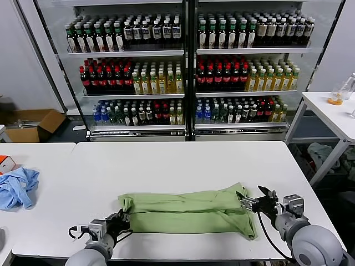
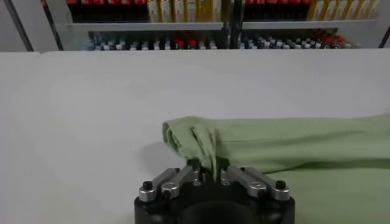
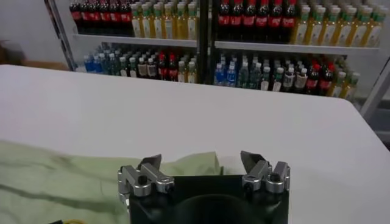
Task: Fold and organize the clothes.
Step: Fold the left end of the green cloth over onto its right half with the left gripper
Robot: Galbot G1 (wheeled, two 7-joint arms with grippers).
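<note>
The clothes are one light green shirt, lying as a long, flattened strip across the front of the white table. My left gripper is at the strip's left end. In the left wrist view its fingers are shut on a bunched pinch of the green shirt. At the right end, my right gripper stands open. In the right wrist view its jaws are spread wide, with a corner of the shirt just in front of them. The collar, buttons and print are hidden.
A crumpled light blue cloth and an orange box lie on the neighbouring table to the left. Glass-door coolers full of bottles stand behind. Another white table stands at the right.
</note>
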